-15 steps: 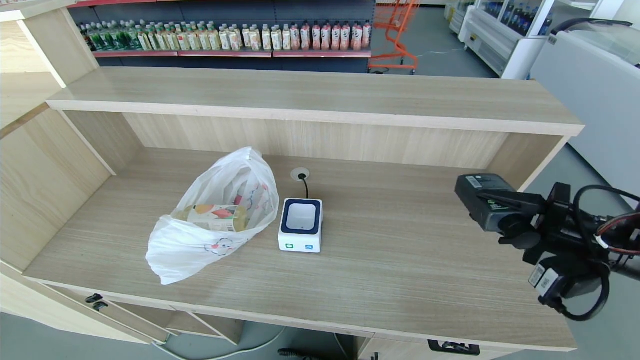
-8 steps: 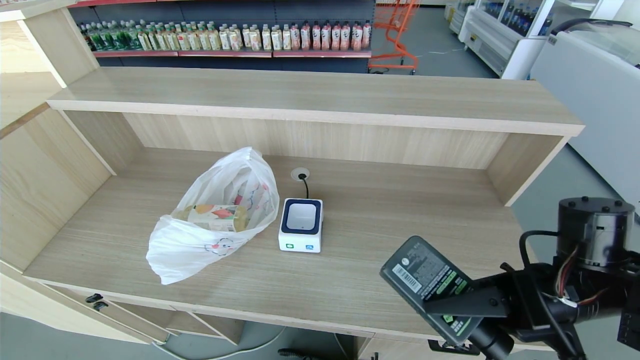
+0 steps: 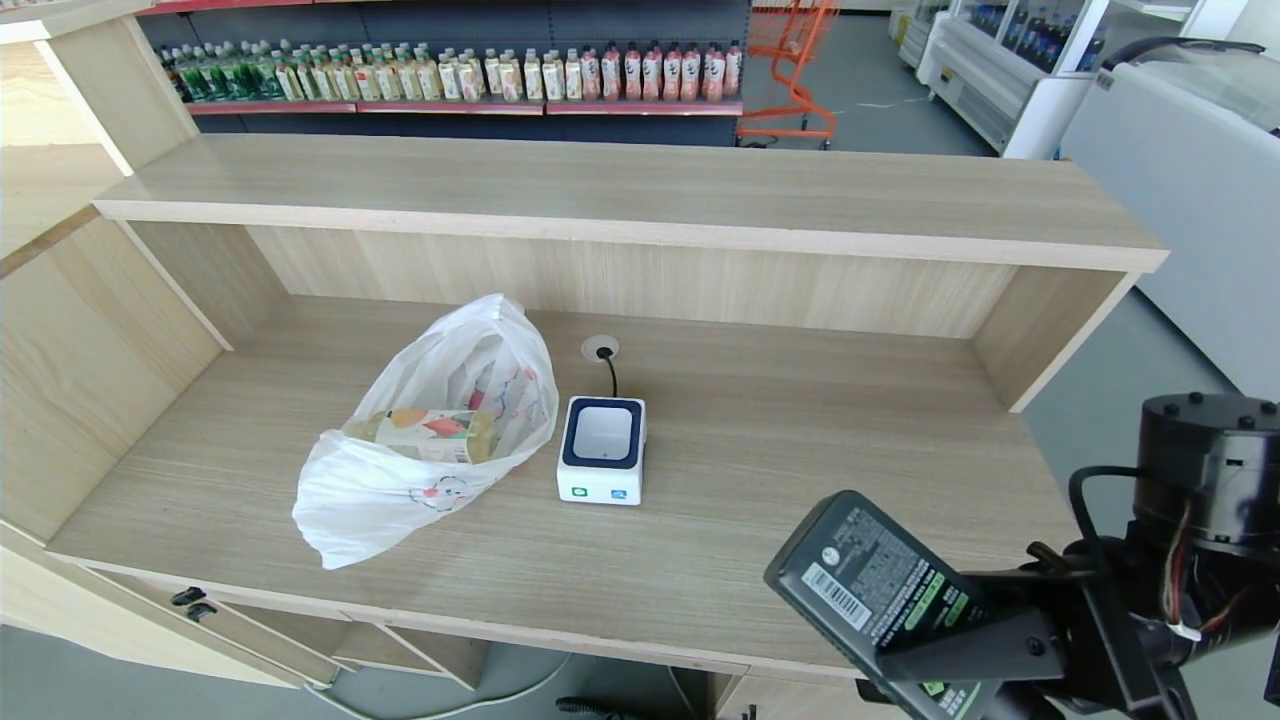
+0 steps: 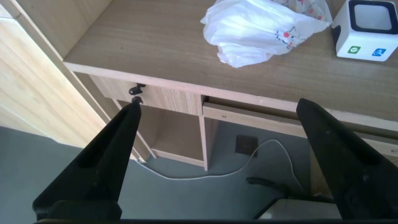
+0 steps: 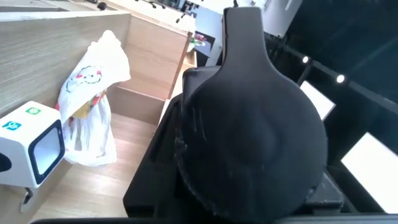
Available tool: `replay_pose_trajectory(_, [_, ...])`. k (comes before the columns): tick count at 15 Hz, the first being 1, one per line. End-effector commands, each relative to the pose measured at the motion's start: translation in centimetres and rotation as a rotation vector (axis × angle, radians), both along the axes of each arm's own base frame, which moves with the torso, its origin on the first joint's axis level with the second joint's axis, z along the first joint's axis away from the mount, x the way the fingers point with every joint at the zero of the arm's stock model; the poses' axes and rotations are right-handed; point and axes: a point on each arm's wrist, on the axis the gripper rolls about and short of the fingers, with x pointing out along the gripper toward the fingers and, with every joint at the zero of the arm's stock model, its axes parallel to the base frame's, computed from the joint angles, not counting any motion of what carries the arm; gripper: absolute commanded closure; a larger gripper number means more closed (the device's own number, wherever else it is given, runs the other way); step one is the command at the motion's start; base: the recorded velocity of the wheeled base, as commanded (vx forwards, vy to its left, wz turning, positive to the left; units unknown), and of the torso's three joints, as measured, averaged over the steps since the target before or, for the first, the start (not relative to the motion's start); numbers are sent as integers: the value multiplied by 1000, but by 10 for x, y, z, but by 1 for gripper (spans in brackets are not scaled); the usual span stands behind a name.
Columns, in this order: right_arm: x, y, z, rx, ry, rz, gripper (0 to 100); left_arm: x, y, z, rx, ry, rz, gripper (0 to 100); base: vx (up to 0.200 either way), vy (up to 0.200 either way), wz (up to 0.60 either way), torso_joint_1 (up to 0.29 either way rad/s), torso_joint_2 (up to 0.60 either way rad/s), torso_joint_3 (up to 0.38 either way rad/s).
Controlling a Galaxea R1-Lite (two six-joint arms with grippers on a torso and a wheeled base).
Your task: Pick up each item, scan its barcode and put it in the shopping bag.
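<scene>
1 black adapter, barcode label up, gripped by right hand at the table's front right edge. 1 shopping bag beside scanner. Left hand: wide, holding nothing.

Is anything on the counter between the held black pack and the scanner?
Nothing visible: bare counter lies between the black pack in the right gripper and the scanner; the shopping bag sits on the scanner's far side.
</scene>
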Motion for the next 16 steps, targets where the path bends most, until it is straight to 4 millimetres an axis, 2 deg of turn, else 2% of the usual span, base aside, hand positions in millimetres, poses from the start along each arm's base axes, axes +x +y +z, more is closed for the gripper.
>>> replay_pose_trajectory(1, [-2, 1, 1, 3, -15, 10, 100, 0, 0, 0, 0, 0, 1, 0, 0, 0, 0, 0, 0, 0])
replay_pose_trajectory(16, [-10, 7, 14, 32, -71, 60, 100, 0, 0, 0, 0, 0, 1, 0, 0, 0, 0, 0, 0, 0])
